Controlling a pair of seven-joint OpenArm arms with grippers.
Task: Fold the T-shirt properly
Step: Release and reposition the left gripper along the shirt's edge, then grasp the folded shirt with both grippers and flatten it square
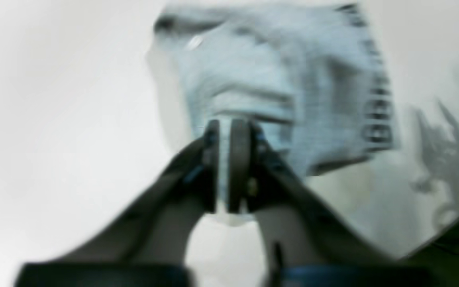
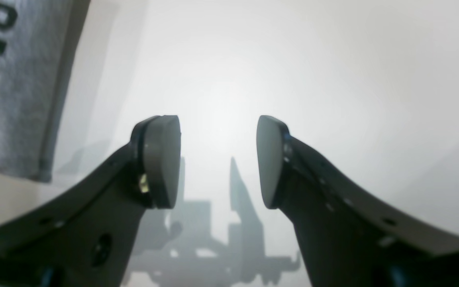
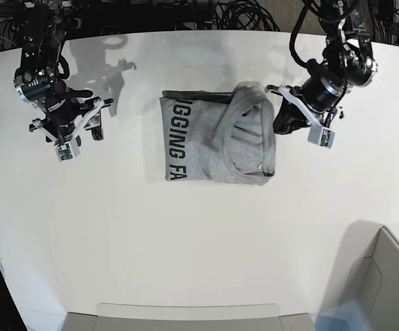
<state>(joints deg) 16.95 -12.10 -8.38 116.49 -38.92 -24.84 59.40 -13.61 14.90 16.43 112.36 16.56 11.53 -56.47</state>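
Observation:
The heather-grey T-shirt lies partly folded mid-table, with black capital lettering along its left side and a sleeve and collar bunched on its right half. My left gripper is at the shirt's right edge. In the blurred left wrist view this gripper is shut, with a pale strip of the T-shirt showing between the empty pads. My right gripper hovers over bare table well left of the shirt. Its fingers stand wide open and hold nothing, with the lettered T-shirt edge off to the side.
The white table carries only the shirt. A grey bin stands at the front right corner and a flat grey tray edge runs along the front. Cables lie behind the table's back edge.

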